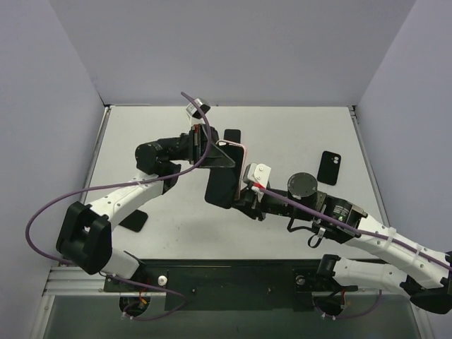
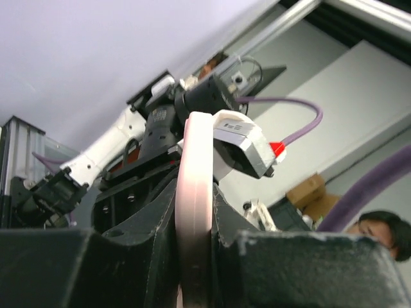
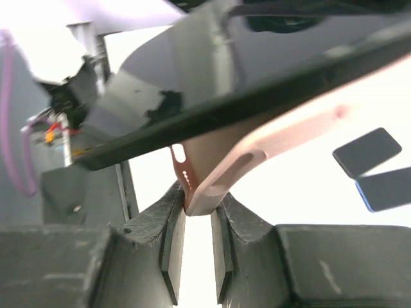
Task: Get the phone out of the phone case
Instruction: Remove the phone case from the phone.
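Meeting above the middle of the table (image 1: 141,134), both arms are bent inward. The pink case (image 1: 241,151) is pinched by the left end effector (image 1: 220,150) and the right end effector (image 1: 248,189), with the phone (image 1: 223,185) partly parted from it. Pale walls enclose the table.

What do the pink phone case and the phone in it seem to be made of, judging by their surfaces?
The phone case looks like soft plastic or silicone with a matte finish. It is pale pink, shows no sharp reflections, and its corner seems to bend away from the phone. The phone appears to have a glossy glass or polished face, dark with mirror-like reflections. Neither material is certain from the look alone.
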You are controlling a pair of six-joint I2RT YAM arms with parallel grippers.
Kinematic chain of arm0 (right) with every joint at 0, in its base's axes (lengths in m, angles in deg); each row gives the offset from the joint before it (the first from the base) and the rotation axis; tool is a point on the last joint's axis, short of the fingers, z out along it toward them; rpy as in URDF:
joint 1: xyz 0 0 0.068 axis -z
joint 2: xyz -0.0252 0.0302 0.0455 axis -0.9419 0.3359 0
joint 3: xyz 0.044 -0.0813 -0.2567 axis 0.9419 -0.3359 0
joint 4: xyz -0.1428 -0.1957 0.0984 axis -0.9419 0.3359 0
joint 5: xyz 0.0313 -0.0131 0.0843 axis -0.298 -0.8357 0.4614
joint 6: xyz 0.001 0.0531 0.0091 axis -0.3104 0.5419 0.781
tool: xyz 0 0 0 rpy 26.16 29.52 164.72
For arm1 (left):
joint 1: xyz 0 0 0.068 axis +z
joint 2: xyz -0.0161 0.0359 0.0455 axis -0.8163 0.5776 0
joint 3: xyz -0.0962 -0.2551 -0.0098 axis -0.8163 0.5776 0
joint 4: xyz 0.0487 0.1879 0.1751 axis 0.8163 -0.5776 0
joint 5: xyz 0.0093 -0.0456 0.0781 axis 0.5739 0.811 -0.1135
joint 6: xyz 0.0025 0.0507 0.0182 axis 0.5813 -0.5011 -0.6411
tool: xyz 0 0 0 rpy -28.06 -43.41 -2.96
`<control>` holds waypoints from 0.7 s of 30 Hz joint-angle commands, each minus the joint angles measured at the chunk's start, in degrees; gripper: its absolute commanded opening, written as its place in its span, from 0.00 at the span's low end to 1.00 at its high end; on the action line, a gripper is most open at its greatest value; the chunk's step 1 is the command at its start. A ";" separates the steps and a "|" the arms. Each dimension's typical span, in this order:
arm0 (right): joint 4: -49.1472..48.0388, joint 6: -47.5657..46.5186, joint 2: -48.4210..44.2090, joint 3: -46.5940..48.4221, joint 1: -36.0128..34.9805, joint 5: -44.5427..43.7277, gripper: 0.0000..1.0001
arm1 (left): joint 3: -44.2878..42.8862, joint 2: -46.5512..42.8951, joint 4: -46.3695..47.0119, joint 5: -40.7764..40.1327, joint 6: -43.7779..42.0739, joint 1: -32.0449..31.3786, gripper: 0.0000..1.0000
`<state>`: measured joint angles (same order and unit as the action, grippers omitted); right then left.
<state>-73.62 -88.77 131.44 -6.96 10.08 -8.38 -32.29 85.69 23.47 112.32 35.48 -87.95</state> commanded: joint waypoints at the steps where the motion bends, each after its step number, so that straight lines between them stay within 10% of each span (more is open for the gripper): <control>1: -25.51 5.14 0.83 -5.36 4.22 -29.08 0.00 | 2.45 -3.06 9.75 -9.31 14.10 -2.45 0.00; 5: -19.99 13.55 1.18 -4.49 8.69 -21.40 0.01 | 5.27 -5.25 1.26 -11.17 7.87 0.00 0.00; 21: -1.87 39.95 -3.74 -6.42 12.48 -12.13 0.75 | 6.94 -18.79 -48.08 -26.72 -33.07 7.48 0.00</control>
<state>-80.00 -57.84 127.55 -14.13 21.40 -16.99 -23.68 73.05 -12.76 90.59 13.90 -82.20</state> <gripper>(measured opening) 0.724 0.258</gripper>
